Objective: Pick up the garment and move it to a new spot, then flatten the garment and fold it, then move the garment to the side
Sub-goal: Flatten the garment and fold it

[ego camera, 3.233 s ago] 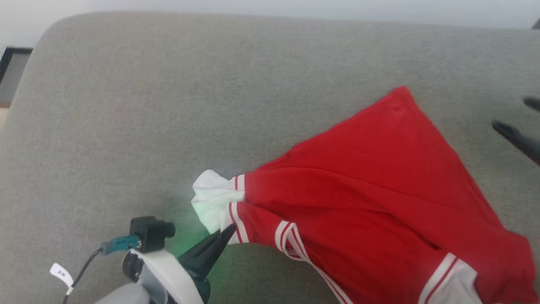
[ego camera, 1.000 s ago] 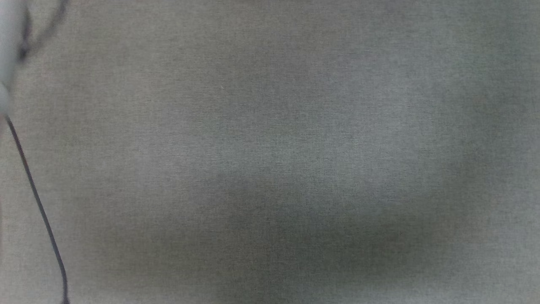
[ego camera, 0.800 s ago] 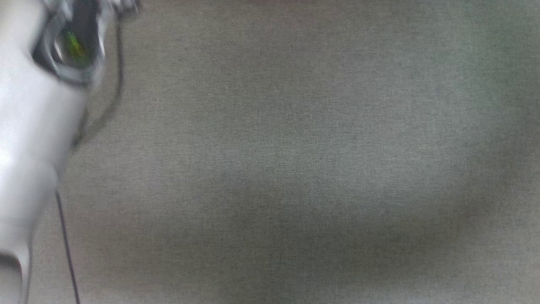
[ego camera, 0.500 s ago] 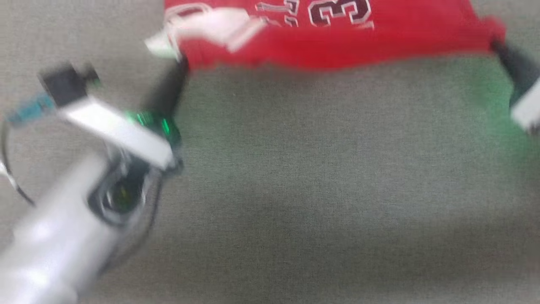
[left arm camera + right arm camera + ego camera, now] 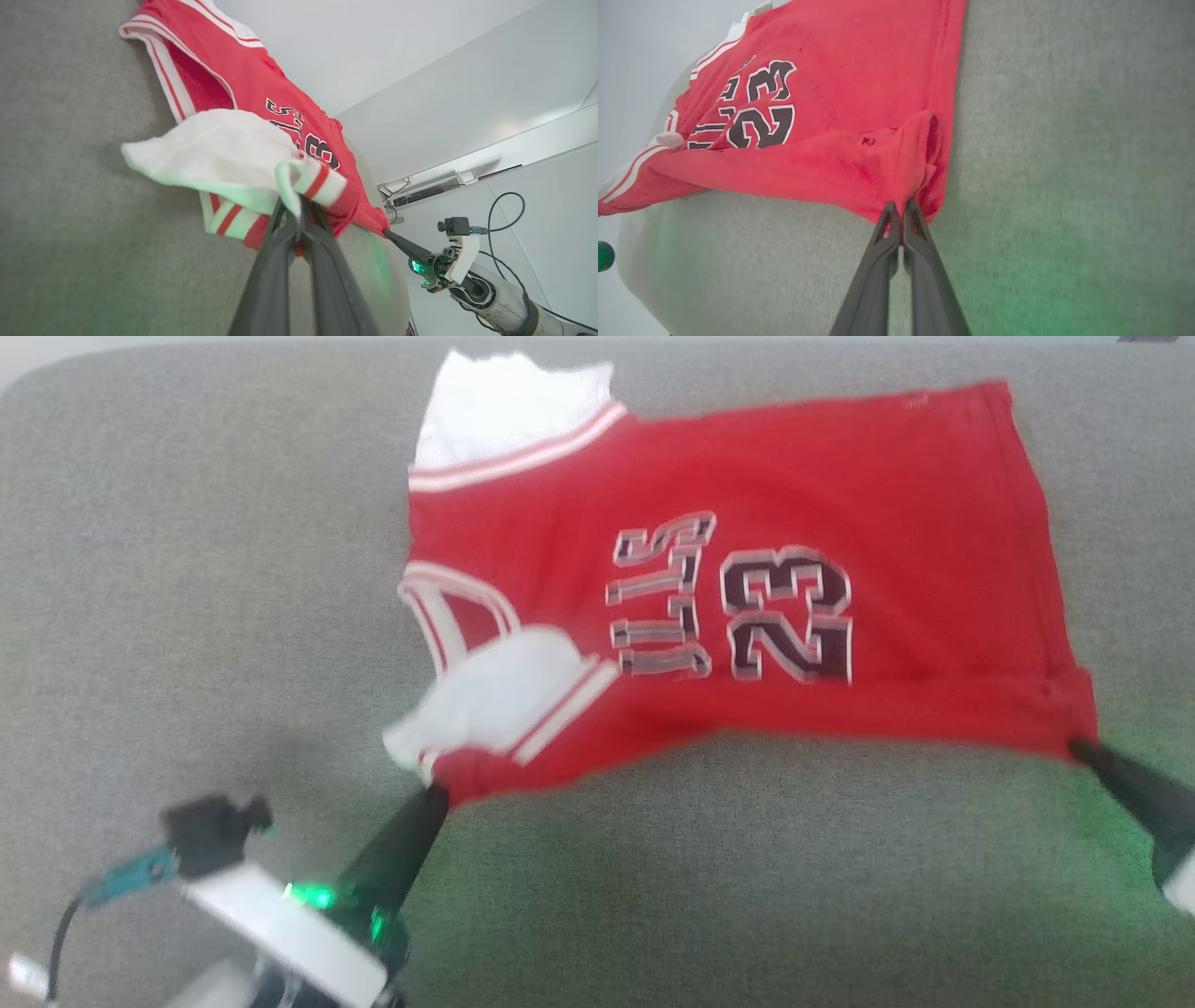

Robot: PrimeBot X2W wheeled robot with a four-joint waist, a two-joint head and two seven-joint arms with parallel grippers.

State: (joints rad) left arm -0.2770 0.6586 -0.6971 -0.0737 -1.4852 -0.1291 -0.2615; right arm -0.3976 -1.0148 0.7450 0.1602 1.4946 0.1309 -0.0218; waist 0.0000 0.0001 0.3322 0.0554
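The garment [image 5: 747,616] lies lengthwise along the cushion's [image 5: 187,569] far edge, shoulders left. Left end effector [image 5: 434,793] pinches striped trim, right end effector [image 5: 1074,745] the hem corner, puckered in its wrist view.

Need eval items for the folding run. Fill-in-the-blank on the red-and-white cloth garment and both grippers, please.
The soft red cloth garment with white panels lies printed side ___ on the grey upholstered surface.
The number printed on it is ___.
The left gripper and right gripper are each ___ on a near corner of it.
In the head view, its white panels are at its ___ end.
Missing: up; 23; shut; left
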